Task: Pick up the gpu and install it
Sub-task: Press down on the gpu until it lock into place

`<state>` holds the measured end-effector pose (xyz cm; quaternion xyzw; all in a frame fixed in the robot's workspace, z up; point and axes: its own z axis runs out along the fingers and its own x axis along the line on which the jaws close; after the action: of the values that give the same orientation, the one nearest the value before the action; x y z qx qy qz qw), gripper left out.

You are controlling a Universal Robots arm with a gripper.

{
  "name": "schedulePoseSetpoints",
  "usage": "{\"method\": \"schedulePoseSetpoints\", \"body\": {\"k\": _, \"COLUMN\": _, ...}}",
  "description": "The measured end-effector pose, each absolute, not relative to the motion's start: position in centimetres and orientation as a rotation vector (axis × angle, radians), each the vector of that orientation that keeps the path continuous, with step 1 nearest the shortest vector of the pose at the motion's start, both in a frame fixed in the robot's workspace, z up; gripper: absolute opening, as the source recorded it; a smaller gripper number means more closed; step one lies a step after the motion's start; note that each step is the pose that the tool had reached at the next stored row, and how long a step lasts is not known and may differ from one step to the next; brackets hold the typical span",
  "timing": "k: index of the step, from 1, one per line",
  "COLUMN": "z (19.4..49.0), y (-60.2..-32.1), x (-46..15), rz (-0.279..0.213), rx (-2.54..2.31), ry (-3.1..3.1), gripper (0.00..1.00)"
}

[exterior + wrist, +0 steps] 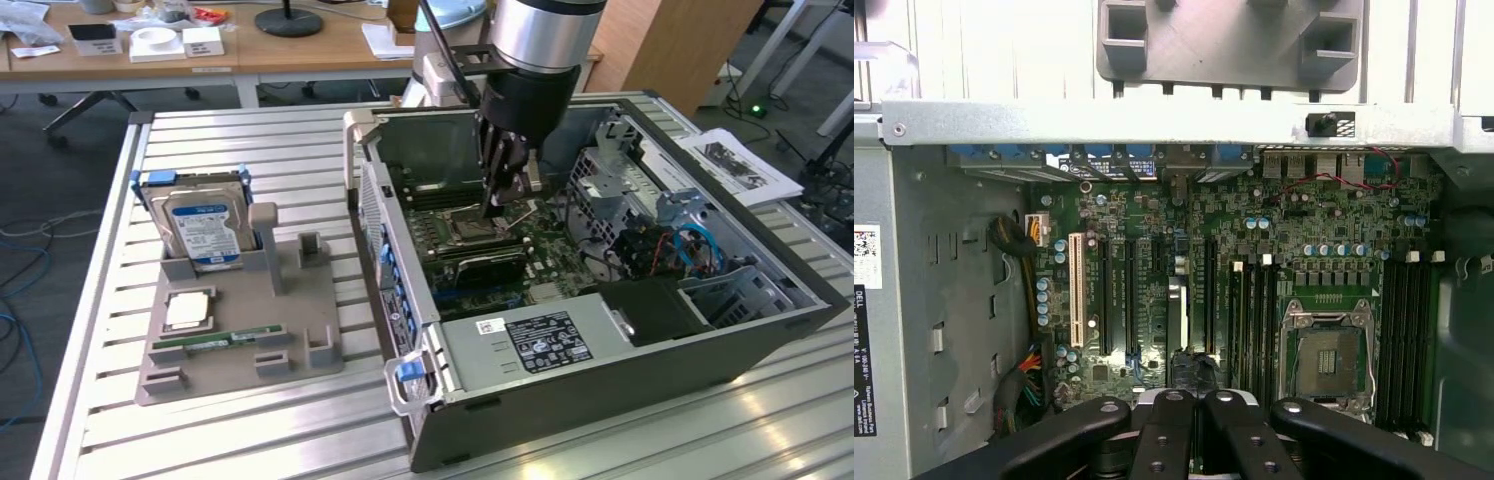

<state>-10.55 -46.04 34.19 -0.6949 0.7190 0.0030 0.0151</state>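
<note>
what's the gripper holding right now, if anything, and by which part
Cannot be told. The gripper is shut, low over the motherboard inside the computer case, with no held thing clearly between its fingers.

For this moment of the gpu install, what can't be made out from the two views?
- Exterior view: the claw reaches down into the computer case; its tips are lost against the dark motherboard, so what they grip cannot be told.
- Wrist view: the claw has its fingers together, and the frame's edge cuts them off.
- The gpu cannot be picked out with certainty.
- Exterior view: the hard drive label is too small to read.
</note>
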Motion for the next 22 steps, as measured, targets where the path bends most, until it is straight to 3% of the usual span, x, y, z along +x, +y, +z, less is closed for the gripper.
{"method": "schedulePoseSetpoints", "body": {"k": 22, "z": 32.9, "y": -46.0, "x": -10.6, "rz": 0.01, "rx": -2.162, "ry": 2.237, "gripper": 0.11}}
